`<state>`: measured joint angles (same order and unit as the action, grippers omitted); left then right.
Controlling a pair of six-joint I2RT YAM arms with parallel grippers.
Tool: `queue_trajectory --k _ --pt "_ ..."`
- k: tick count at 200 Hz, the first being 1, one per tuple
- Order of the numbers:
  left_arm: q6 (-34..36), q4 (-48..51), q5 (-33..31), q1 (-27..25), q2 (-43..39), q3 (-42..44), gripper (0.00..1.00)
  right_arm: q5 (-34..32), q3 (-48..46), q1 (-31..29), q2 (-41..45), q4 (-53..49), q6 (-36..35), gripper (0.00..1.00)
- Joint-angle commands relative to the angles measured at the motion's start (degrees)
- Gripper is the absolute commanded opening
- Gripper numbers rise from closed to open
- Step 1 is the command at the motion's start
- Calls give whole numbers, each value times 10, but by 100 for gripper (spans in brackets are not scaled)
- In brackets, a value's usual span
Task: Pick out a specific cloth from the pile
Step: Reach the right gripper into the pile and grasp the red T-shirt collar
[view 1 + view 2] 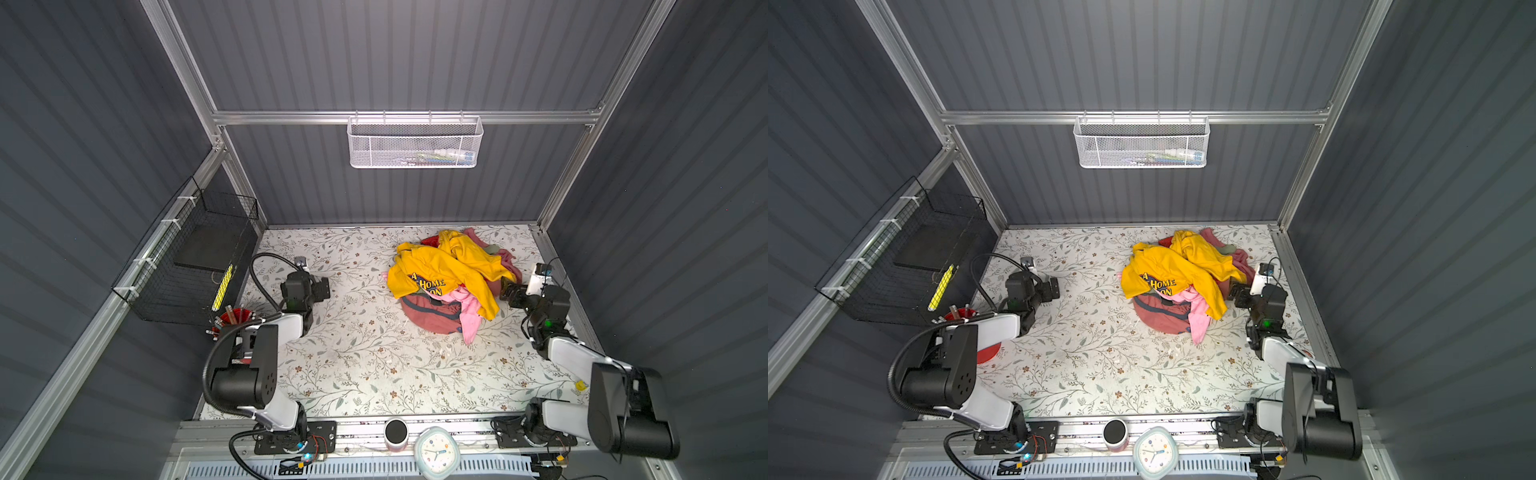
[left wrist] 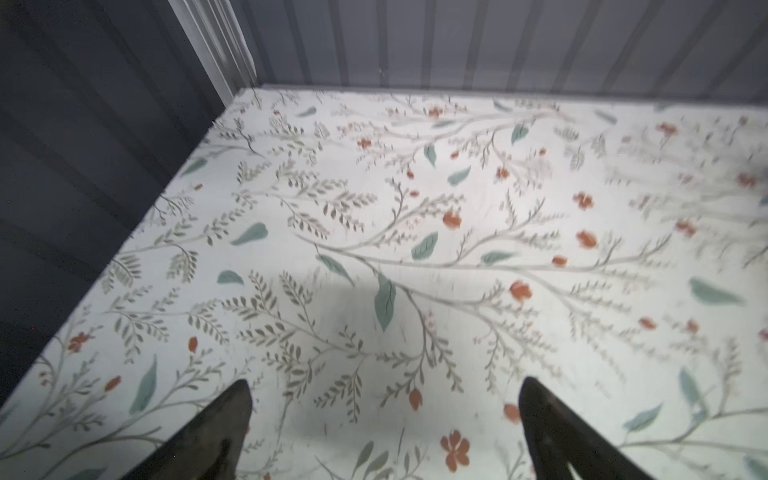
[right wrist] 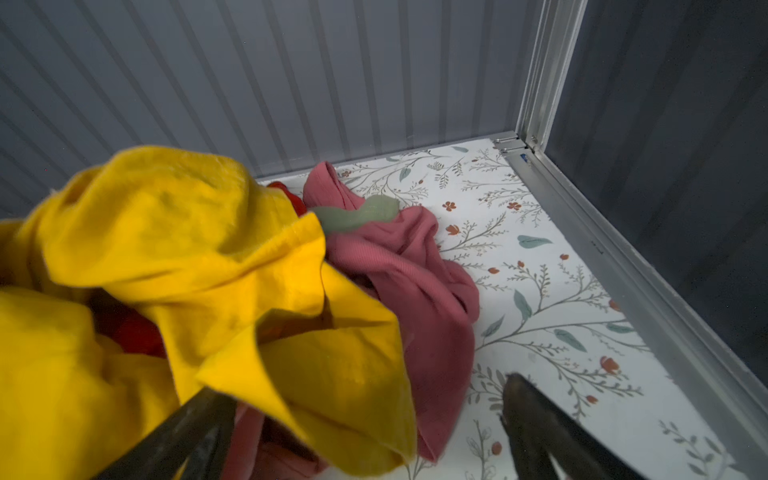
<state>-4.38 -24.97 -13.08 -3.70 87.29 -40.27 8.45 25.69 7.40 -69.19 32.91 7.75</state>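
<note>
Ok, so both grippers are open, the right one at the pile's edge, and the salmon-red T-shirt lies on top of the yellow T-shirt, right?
One thing is wrong: the salmon-red T-shirt lies under the yellow T-shirt, showing only at the near edge of the pile, as both top views show. The left gripper and right gripper are open, the right one at the pile's edge.

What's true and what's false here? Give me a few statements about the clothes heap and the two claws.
1. The yellow T-shirt tops the pile. True.
2. The left gripper holds a garment. False: it is open above the floral table, apart from the pile.
3. The salmon-red T-shirt lies partly under the yellow T-shirt. True.
4. The right gripper is shut. False: its jaws stand open at the yellow T-shirt's edge.
</note>
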Motion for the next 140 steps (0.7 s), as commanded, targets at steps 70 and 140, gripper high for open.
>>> queue_trajectory --k 70,140 --pt "-182 163 58 -6 -100 -4 100 160 93 0 202 -275 111 94" --pt "-222 164 35 -6 -143 53 100 18 233 -209 165 -381 -58 91"
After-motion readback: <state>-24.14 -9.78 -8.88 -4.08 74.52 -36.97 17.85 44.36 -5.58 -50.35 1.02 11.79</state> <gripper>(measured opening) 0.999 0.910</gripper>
